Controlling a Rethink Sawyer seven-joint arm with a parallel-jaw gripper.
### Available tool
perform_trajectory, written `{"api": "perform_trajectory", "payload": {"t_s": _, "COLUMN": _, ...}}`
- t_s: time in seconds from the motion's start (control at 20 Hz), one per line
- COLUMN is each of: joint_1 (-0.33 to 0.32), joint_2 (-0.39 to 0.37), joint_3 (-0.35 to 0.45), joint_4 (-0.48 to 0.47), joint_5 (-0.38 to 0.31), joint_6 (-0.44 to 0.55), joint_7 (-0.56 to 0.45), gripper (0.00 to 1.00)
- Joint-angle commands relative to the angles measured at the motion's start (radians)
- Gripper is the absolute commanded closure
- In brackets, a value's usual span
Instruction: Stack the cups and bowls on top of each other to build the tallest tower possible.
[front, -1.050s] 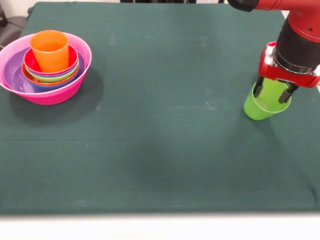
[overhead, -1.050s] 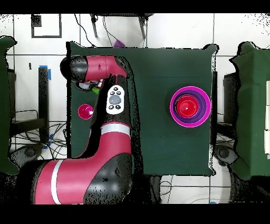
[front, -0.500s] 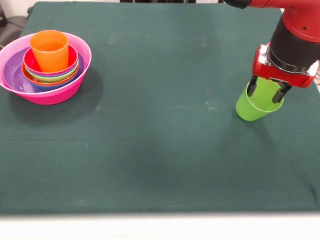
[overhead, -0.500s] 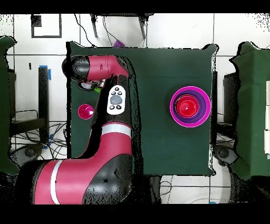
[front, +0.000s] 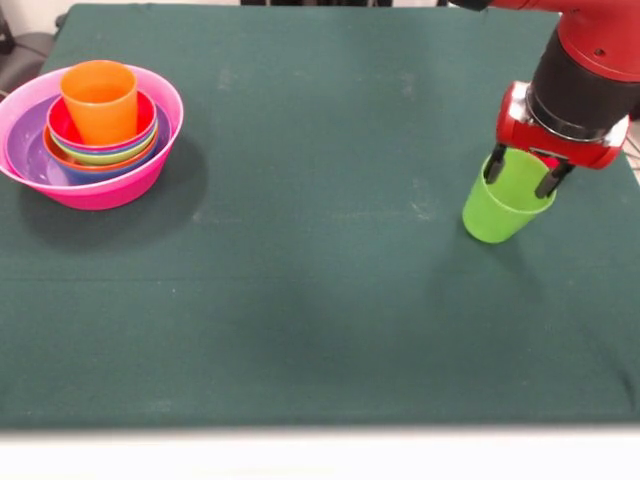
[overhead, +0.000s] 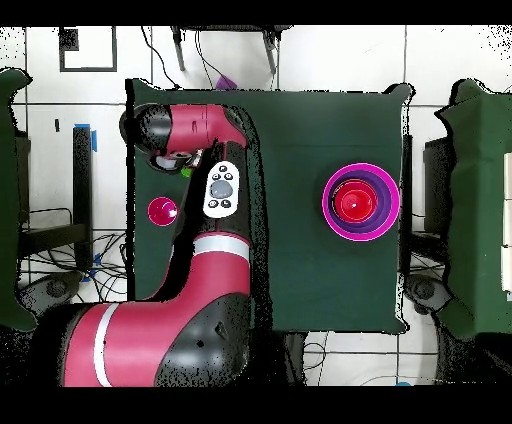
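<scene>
Gripper's open fingers are inside the lime green plastic tumbler (front: 500, 206), tilted, at the table's right side in front view. Nested stack of glossy plastic bowls (front: 92, 140) in the huge pink bowl, orange tumbler (front: 99, 100) on top, sits far left. Red-pink tumbler (overhead: 162, 211) stands beside the arm in overhead view.

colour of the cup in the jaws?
Lime green cup, held by the gripper. Clearest in the front view.

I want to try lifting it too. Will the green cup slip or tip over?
The green cup looks like thin, glossy plastic, so probably light and a bit slippery. It hangs tilted in the end effector, tall and narrow, so likely tippy when set down.
</scene>
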Motion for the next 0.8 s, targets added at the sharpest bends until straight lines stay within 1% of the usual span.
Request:
{"api": "perform_trajectory", "payload": {"t_s": 0.05, "joint_1": 0.005, "joint_2": -0.084, "joint_3": 0.031, "joint_4": 0.065, "joint_5": 0.018, "joint_6": 0.182, "joint_7": 0.109, "gripper": 0.00}}
{"api": "perform_trajectory", "payload": {"t_s": 0.25, "joint_1": -0.002, "joint_2": -0.183, "joint_3": 0.012, "joint_4": 0.091, "joint_5": 0.012, "joint_6": 0.318, "joint_7": 0.068, "gripper": 0.00}}
{"api": "perform_trajectory", "payload": {"t_s": 0.4, "joint_1": -0.015, "joint_2": -0.217, "joint_3": 0.004, "joint_4": 0.084, "joint_5": -0.004, "joint_6": 0.384, "joint_7": 0.039, "gripper": 0.00}}
{"api": "perform_trajectory", "payload": {"t_s": 0.65, "joint_1": -0.043, "joint_2": -0.246, "joint_3": 0.006, "joint_4": 0.073, "joint_5": -0.021, "joint_6": 0.432, "joint_7": 0.001, "gripper": 0.00}}
{"api": "perform_trajectory", "payload": {"t_s": 0.8, "joint_1": -0.056, "joint_2": -0.256, "joint_3": 0.012, "joint_4": 0.077, "joint_5": -0.029, "joint_6": 0.426, "joint_7": -0.013, "gripper": 0.00}}
